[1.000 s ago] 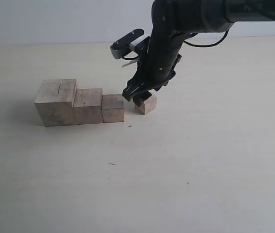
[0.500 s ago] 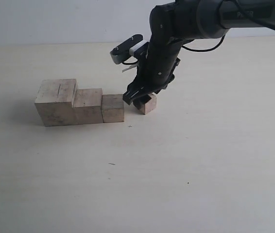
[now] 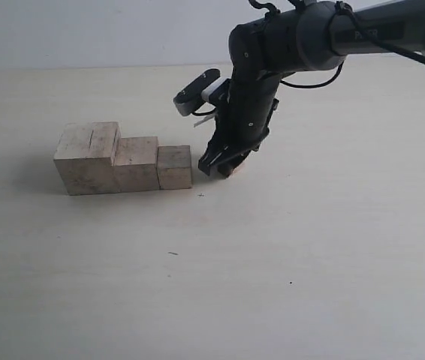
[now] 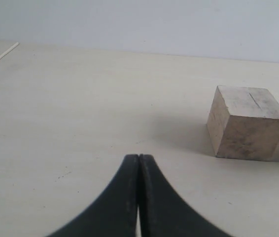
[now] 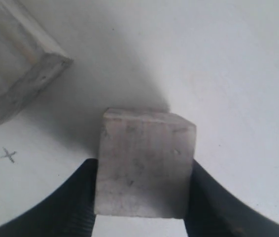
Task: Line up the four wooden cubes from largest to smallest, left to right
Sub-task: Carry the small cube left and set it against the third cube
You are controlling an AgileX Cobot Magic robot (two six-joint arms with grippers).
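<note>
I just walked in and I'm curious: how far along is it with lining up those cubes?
Done: the largest cube, second cube and third cube stand touching, in order left to right. In hand: the right gripper is shut on the smallest cube, apart from the row's right end. Left: setting it beside the third cube.

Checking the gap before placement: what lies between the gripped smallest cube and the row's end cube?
Only bare, shaded table separates smallest cube from end cube, per the right wrist view.
</note>
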